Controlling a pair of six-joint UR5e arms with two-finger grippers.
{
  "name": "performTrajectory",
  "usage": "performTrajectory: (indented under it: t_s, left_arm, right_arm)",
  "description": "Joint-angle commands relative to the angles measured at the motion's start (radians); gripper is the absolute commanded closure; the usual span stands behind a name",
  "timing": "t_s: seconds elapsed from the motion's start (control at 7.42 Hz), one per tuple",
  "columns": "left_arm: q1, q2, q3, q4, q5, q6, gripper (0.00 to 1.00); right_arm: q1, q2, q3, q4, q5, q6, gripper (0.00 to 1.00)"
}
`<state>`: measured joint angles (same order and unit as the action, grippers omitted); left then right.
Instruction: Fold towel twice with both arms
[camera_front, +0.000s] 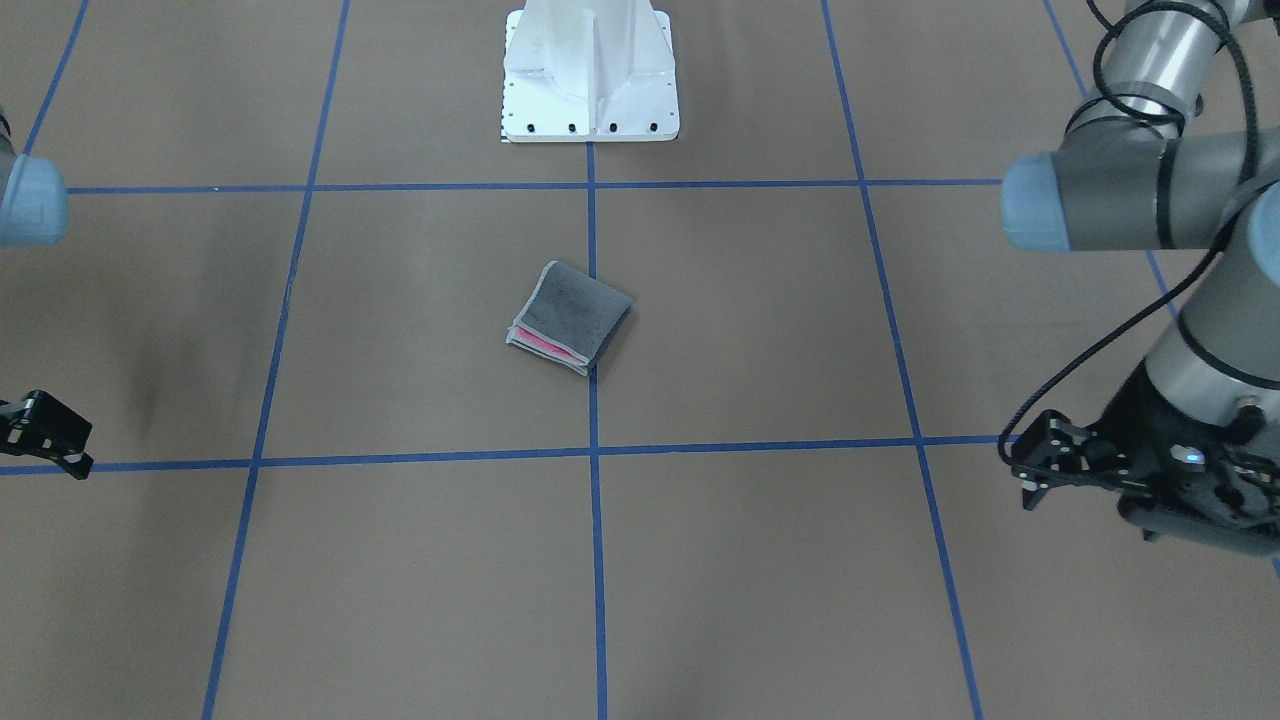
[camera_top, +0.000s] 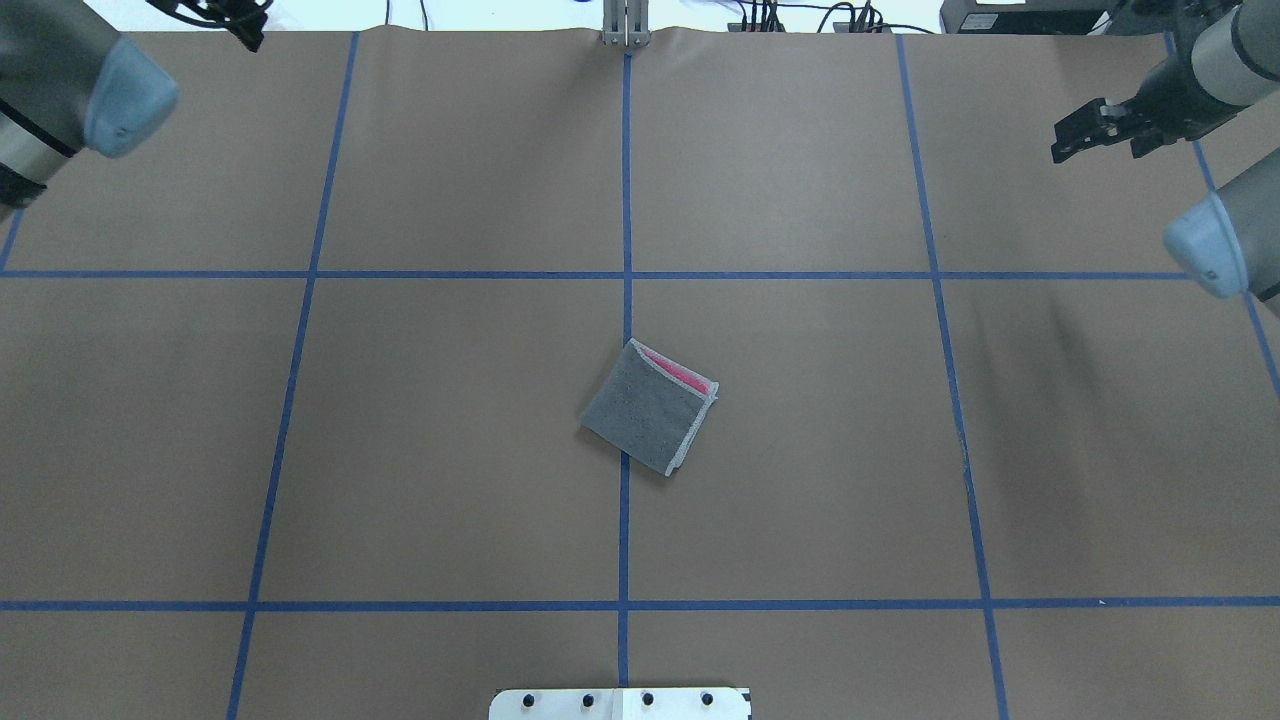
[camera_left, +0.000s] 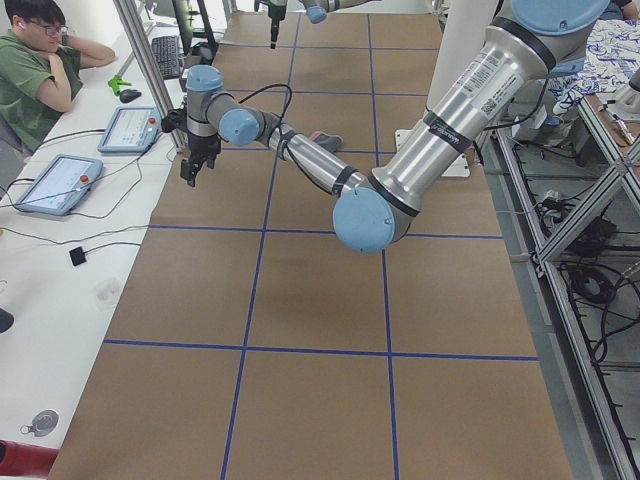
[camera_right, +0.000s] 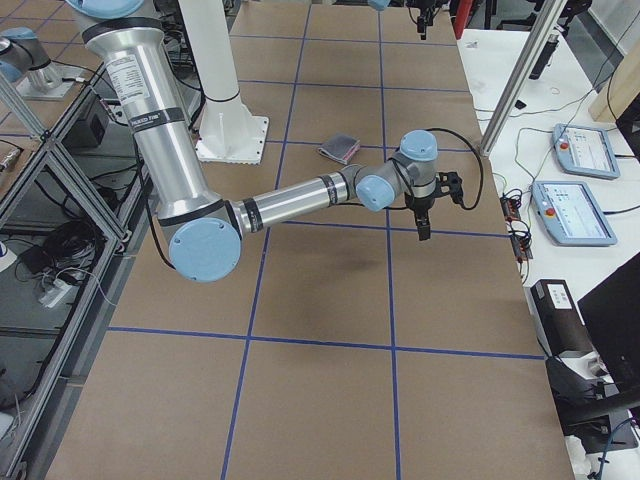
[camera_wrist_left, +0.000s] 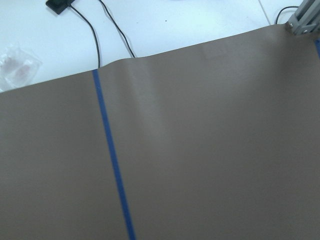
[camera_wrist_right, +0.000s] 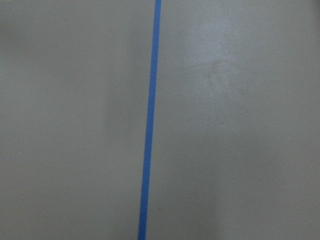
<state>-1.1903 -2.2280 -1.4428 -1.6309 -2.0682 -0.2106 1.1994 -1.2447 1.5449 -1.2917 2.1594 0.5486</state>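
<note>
The towel (camera_front: 575, 310) lies folded into a small square near the table's middle, dark grey face up, with a pink strip showing at one stitched edge. It also shows in the overhead view (camera_top: 645, 408) and the right side view (camera_right: 338, 149). My left gripper (camera_front: 1018, 468) hovers far from it near the table's far left corner (camera_top: 240, 25), its fingers apart and empty. My right gripper (camera_front: 80, 448) hangs at the far right (camera_top: 1062, 138), also open and holding nothing. Both wrist views show brown paper and blue tape.
The white pedestal base (camera_front: 590, 70) stands at the robot's side of the table. Blue tape lines (camera_top: 626, 250) grid the brown paper. A seated person (camera_left: 35, 70) and tablets (camera_left: 135, 128) occupy the white bench beyond the far edge, with more tablets (camera_right: 582, 150) along it.
</note>
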Motion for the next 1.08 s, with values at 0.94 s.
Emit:
performTrajectory:
  t_s: [0.94]
  left_arm:
    - [-0.293, 0.72, -0.326, 0.016, -0.234, 0.338, 0.01]
  right_arm:
    - [0.413, -0.243, 0.061, -0.315, 0.23, -0.495, 0.0]
